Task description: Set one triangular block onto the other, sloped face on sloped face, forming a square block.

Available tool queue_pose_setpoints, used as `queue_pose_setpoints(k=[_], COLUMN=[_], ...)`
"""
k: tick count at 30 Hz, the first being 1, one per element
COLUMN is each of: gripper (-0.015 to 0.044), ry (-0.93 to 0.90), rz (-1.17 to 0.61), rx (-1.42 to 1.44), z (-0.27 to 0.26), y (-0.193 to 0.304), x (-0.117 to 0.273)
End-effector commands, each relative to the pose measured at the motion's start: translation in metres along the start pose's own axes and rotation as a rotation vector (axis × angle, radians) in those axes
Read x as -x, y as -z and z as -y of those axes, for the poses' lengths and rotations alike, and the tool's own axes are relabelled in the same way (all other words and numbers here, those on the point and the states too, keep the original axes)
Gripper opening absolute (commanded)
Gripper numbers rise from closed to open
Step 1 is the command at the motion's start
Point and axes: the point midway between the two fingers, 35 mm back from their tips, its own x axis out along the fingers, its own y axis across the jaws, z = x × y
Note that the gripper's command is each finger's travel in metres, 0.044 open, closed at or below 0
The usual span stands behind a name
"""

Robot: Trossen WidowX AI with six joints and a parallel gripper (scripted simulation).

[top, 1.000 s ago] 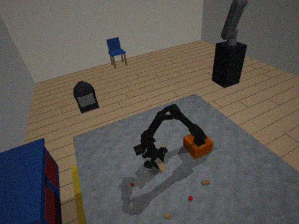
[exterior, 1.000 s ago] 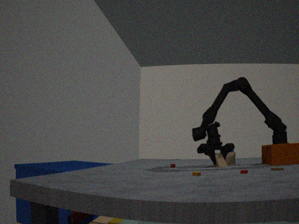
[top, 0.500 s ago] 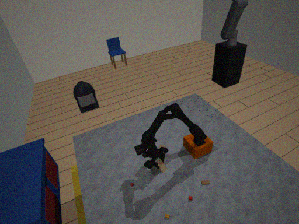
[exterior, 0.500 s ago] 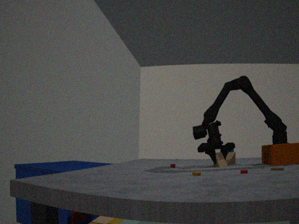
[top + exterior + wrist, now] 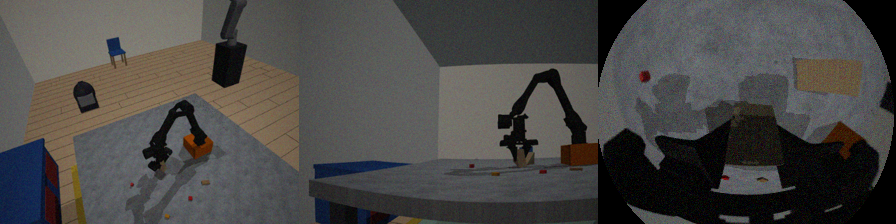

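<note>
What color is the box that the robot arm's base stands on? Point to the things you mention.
Orange (image 5: 201, 152) (image 5: 580, 154) (image 5: 841, 134); the top view shows it best.

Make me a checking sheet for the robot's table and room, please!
Surface: grey table, shadows across it.
Job's things: one triangular block gripped; the other beside it, not joined.
Clutter: two red cubes, an orange piece, a small flat tan piece.
Gripper: shut on a triangular block; whether that block touches the table, cannot tell.
Cables: nothing seen.
Surroundings: blue chair, grey arm on a black pedestal.
</note>
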Motion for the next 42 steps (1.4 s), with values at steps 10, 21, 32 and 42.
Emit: queue_pose_setpoints(k=[10,21,32,42], gripper=[0.0,0.0,0.0,0.0262], ry=[-0.004,-0.002,0.0,0.005], rz=[0.352,0.633,0.913,0.815], rx=[-0.005,-0.005,-0.005,-0.009], z=[0.0,0.0,0.001,0.001], y=[0.026,0.046,0.066,0.06], x=[0.008,0.007,0.002,0.005])
